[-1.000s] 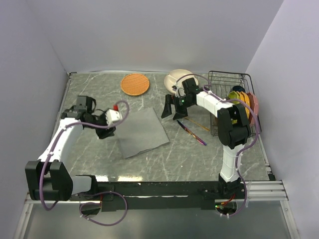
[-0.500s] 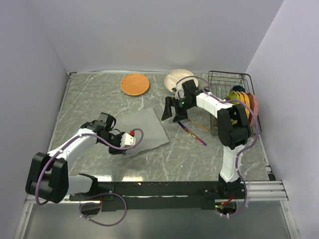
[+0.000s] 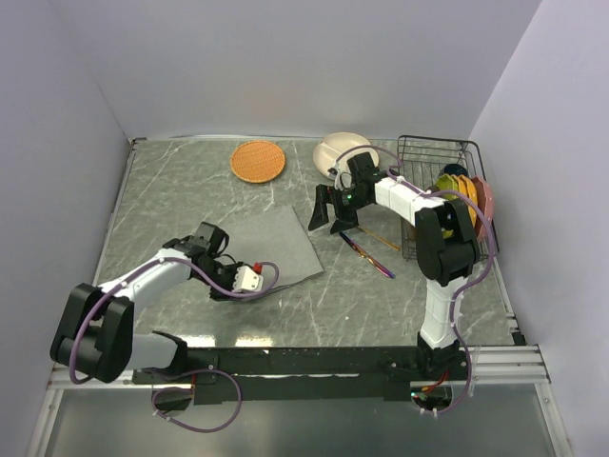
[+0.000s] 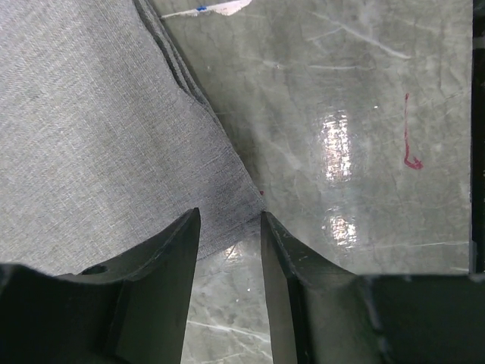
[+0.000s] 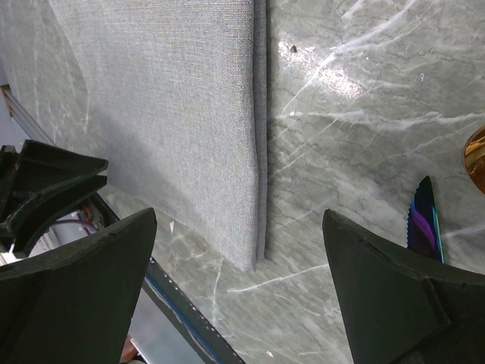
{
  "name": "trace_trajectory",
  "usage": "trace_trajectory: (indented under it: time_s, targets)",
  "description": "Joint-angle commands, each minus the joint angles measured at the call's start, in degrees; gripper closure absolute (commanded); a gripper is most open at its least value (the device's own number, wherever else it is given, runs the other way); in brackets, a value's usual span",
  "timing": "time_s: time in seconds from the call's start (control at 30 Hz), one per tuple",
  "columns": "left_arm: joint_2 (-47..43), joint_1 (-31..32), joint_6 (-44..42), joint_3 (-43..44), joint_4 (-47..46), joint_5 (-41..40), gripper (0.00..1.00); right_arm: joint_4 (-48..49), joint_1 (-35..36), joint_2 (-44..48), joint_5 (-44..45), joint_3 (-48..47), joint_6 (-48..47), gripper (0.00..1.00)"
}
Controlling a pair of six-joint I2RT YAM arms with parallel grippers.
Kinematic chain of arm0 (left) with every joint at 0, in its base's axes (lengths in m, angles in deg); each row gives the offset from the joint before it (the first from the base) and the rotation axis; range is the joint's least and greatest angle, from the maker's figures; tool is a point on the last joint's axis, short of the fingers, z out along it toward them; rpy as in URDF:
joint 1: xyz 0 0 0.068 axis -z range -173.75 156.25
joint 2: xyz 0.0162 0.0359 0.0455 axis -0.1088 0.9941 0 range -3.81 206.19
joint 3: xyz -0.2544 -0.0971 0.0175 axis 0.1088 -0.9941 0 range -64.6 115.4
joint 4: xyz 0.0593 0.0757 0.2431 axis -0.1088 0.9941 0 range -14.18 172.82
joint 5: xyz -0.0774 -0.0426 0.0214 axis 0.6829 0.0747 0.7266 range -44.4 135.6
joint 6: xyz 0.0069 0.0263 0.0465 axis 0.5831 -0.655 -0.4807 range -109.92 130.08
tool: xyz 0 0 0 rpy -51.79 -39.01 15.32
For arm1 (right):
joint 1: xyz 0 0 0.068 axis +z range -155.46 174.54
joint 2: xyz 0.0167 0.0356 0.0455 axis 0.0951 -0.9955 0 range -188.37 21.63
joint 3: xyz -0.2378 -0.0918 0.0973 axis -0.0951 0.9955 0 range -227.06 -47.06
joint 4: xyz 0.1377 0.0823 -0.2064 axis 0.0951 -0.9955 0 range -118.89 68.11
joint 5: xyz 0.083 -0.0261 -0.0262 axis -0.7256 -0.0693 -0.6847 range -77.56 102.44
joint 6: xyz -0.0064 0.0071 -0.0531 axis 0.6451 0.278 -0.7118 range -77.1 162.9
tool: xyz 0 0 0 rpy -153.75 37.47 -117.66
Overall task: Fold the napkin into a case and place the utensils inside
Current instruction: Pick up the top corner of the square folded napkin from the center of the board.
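The soft, limp napkin [image 4: 98, 114] lies flat, one corner between the left gripper's [image 4: 229, 214] half-closed, seemingly unpinching fingers, the likeliest hold; the right gripper [image 5: 239, 220] gapes empty over its edge.

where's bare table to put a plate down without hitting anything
The table is bare far left, between the orange mat, the left wall and the napkin, and along the near edge in front of the knife. The right side is crowded: right gripper, knife, spoon and dish rack sit close.
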Motion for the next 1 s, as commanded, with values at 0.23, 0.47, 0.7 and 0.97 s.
trace_trajectory:
  time_s: [0.23,0.47,0.7,0.97]
  targets:
    - [3.0,0.4,-5.9,-0.1,-0.6,0.8,0.55,0.5,0.2,3.4,1.1,0.5,0.1,0.02]
    - [3.1,0.4,-5.0,1.5,-0.1,2.0,0.55,0.3,0.2,3.4,1.4,0.5,0.1,0.01]
    - [2.0,0.4,-3.5,5.7,2.7,4.9,0.70,0.2,0.1,3.5,1.0,0.6,0.0,0.01]
    - [4.6,0.4,-2.8,8.4,4.1,5.1,0.78,0.2,0.2,3.5,0.6,0.6,0.0,0.01]
